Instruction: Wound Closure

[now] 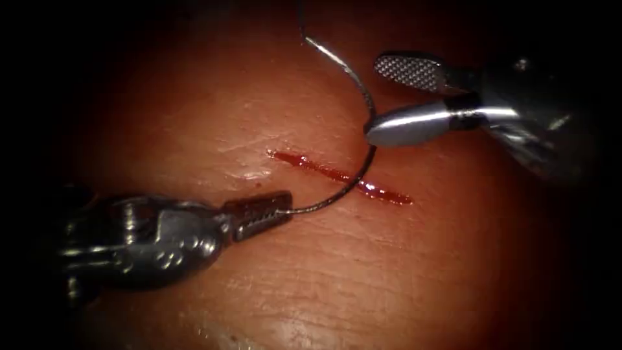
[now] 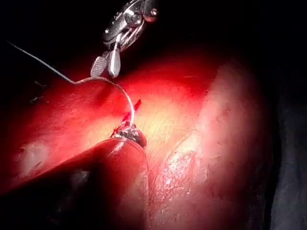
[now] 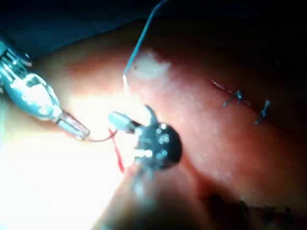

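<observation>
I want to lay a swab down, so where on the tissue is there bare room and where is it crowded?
Bare tissue lies below the cut, and between it and the left tool, shut on one end of the needle. Crowded over the cut: the needle arcs across it beside the open right tool.

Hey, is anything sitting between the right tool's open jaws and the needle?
Nothing visible does. The right tool, jaws open, sits right beside the needle about midway along its curve, with no thread or tissue between. The left tool is shut on the needle's end at the left of the cut, over the tissue.
</observation>
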Robot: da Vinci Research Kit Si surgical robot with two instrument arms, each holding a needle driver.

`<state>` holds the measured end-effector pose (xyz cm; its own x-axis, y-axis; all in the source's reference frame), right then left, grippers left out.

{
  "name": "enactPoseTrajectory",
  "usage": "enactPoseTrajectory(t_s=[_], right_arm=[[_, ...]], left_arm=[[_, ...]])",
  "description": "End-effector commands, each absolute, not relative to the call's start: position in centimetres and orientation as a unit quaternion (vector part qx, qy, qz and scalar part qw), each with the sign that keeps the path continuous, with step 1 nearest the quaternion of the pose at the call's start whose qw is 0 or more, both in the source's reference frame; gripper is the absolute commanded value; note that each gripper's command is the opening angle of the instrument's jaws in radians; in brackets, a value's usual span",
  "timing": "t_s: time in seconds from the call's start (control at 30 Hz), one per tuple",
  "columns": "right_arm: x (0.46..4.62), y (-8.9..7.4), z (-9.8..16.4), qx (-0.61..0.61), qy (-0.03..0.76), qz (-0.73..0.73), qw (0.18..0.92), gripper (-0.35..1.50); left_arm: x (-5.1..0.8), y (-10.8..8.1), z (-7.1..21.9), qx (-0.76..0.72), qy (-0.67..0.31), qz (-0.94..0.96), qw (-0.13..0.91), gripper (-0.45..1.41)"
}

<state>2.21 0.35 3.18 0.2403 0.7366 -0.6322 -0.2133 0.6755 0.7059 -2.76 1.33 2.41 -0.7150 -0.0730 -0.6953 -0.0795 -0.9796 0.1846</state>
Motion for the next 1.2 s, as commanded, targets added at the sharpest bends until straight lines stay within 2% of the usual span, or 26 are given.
enactPoseTrajectory(t_s=[0.03,0.13,0.23,0.27,0.63,0.67,0.77,0.8,0.97,1.1,1.2], right_arm=[[2.3,0.4,3.2,0.247,0.53,0.316,0.747,0.74],[2.32,0.4,3.2,0.248,0.53,0.315,0.747,0.43],[2.33,0.4,3.2,0.248,0.53,0.315,0.747,-0.09],[2.33,0.4,3.2,0.248,0.53,0.315,0.747,-0.35],[2.28,0.5,3.2,0.227,0.533,0.293,0.76,-0.35],[2.27,0.5,3.2,0.223,0.533,0.286,0.765,-0.35],[2.24,0.5,3.2,0.215,0.535,0.258,0.775,-0.35],[2.24,0.5,3.2,0.213,0.537,0.249,0.777,-0.35],[2.23,0.5,3.2,0.21,0.548,0.206,0.783,-0.35],[2.23,0.5,3.1,0.213,0.588,0.14,0.768,-0.35],[2.21,0.6,3.0,0.22,0.604,0.116,0.757,-0.35]], left_arm=[[-2.82,1.3,2.5,-0.378,0.102,0.92,0.002,-0.45],[-2.83,1.3,2.4,-0.379,0.102,0.92,0.003,-0.45],[-2.86,1.3,2.4,-0.381,0.101,0.919,0.003,-0.45],[-2.88,1.3,2.4,-0.381,0.102,0.919,0.001,-0.45],[-2.92,1.3,2.4,-0.392,0.09,0.915,0.007,-0.45],[-2.93,1.4,2.3,-0.4,0.07,0.913,0.035,0.19],[-2.94,1.5,2.2,-0.418,0.008,0.901,0.114,0.99],[-2.94,1.6,2.1,-0.423,-0.015,0.895,0.138,1.15],[-2.94,1.8,1.8,-0.436,-0.093,0.871,0.204,1.26],[-2.88,2.3,1.7,-0.442,-0.204,0.831,0.269,1.1],[-2.92,2.4,1.9,-0.441,-0.226,0.824,0.276,1.06]])
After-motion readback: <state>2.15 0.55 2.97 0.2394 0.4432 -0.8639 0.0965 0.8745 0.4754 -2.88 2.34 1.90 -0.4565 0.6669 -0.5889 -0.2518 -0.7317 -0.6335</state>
